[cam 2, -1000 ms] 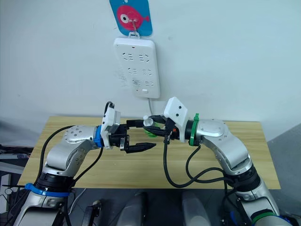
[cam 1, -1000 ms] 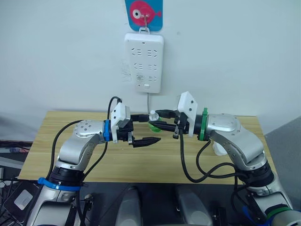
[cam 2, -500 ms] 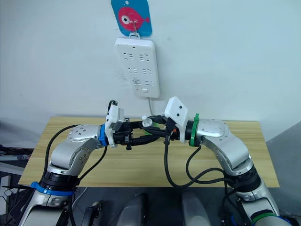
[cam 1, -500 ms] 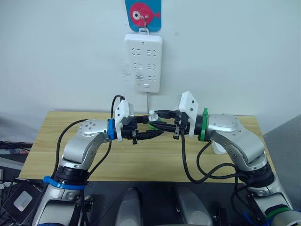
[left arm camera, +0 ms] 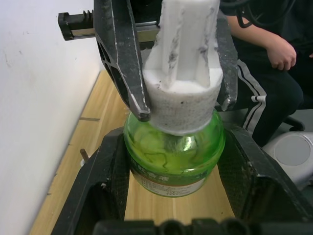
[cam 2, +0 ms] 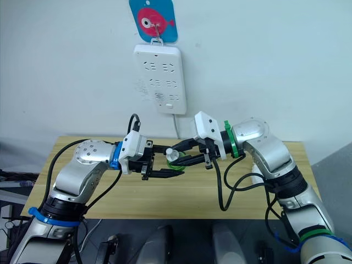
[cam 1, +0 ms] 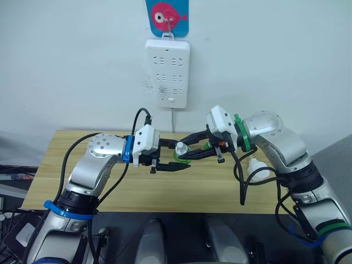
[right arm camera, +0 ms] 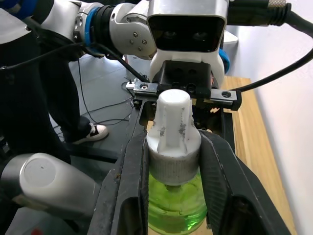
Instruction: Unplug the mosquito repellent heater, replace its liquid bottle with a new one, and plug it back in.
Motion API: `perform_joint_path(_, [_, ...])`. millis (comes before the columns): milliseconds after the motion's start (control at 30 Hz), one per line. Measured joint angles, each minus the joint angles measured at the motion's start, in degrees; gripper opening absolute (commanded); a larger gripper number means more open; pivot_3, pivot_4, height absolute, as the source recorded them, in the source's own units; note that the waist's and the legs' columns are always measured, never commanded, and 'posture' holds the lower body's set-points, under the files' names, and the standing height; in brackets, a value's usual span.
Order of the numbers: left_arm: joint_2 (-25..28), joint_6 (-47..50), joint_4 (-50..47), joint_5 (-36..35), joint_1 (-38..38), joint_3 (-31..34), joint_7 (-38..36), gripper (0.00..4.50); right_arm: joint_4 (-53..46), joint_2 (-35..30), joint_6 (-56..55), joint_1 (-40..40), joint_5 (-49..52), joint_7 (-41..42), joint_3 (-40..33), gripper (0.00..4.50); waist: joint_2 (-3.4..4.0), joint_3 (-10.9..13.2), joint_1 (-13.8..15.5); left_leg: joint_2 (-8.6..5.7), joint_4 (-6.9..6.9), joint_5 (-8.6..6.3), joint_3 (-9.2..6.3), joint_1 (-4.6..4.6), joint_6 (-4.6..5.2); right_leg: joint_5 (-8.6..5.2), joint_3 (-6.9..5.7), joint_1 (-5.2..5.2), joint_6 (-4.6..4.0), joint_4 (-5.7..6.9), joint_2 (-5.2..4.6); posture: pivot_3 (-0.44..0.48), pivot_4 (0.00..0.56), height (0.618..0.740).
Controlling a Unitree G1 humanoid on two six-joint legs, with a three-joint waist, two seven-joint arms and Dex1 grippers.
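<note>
The liquid bottle (cam 1: 181, 153), green with a white cap, hangs above the wooden table (cam 1: 82, 187) between both grippers. My right gripper (right arm camera: 173, 147) is shut on its white cap. My left gripper (left arm camera: 173, 166) has a finger (left arm camera: 105, 186) pressed against each side of the green body. The mosquito repellent heater (cam 1: 257, 169), small, white and rounded, lies on the table behind my right forearm, partly hidden.
A white power strip (cam 1: 168, 73) hangs on the wall above the table from a hook with a fish picture (cam 1: 167, 15); its cable drops behind the table. A person (left arm camera: 274, 54) sits beside the table.
My left gripper moved in sideways and now has its fingers around the green body. My right elbow lifted and the bottle moved a little toward me.
</note>
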Motion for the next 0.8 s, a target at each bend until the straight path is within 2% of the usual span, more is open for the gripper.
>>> perform_joint_path(200, [-0.6, -0.3, 0.6, 1.4, 0.4, 0.8, 4.3, 2.28, -7.8, -2.4, 4.3, 8.1, 1.1, -7.6, -6.5, 4.29, 0.0, 0.0, -0.1, -0.01, 0.02, 0.0, -0.01, -0.01, 0.0, 0.0, 0.01, 0.0, 0.0, 0.04, -0.01, -0.149, 0.191, 0.729])
perform_joint_path(233, [-1.3, -0.3, 0.7, 2.2, 0.3, 0.8, 5.5, 2.28, -11.7, -2.5, 5.5, 10.6, 1.4, -10.5, -8.4, 4.5, -0.01, 0.0, -0.1, 0.0, 0.03, 0.0, -0.02, 0.0, 0.0, 0.0, 0.01, 0.01, 0.0, 0.06, 0.0, -0.149, 0.191, 0.729])
perform_joint_path(333, [-2.7, -0.5, 3.1, 4.4, -0.1, 0.6, 8.4, 2.28, -21.6, -0.6, 7.9, 18.2, 1.3, -18.8, -9.5, 4.5, -0.01, -0.1, -0.2, 0.02, 0.02, 0.0, -0.04, 0.01, 0.0, 0.0, 0.01, 0.0, 0.0, 0.08, 0.05, -0.17, 0.192, 0.729])
perform_joint_path(433, [-4.1, -0.7, 4.0, 5.3, -0.1, 0.3, 9.6, 2.28, -27.5, 4.2, 9.9, 22.6, -2.1, -28.6, -7.0, 4.5, -0.02, -0.1, -0.9, 0.01, 0.04, 0.01, 0.04, 0.03, -0.01, 0.0, 0.11, 0.0, 0.01, 0.11, 0.05, -0.178, 0.192, 0.729])
perform_joint_path(567, [-4.6, -0.8, 3.9, 5.4, -0.2, -0.3, 9.3, 2.28, -28.2, 8.3, 11.1, 22.5, -7.1, -37.5, -3.3, 4.5, -0.03, -0.2, -1.7, 0.0, 0.05, 0.06, 0.05, 0.08, -0.08, 0.01, 0.13, 0.01, 0.02, 0.15, 0.05, -0.178, 0.192, 0.729])
perform_joint_path(767, [-4.6, -0.6, 3.6, 5.3, -0.1, -0.4, 9.2, 2.28, -24.8, 10.2, 11.1, 19.5, -11.5, -42.2, -0.9, 4.5, -0.05, -0.2, -1.7, -0.01, 0.01, 0.05, 0.02, 0.06, -0.07, 0.01, 0.11, 0.01, 0.02, 0.12, 0.04, -0.167, 0.189, 0.729])
perform_joint_path(800, [-4.6, -0.6, 3.4, 5.2, -0.1, -0.4, 9.3, 2.28, -24.4, 10.1, 11.1, 19.4, -11.7, -42.2, -0.9, 4.33, -0.05, -0.2, -1.7, -0.01, 0.01, 0.05, 0.02, 0.06, -0.07, 0.01, 0.1, 0.01, 0.02, 0.12, 0.04, -0.167, 0.189, 0.729])
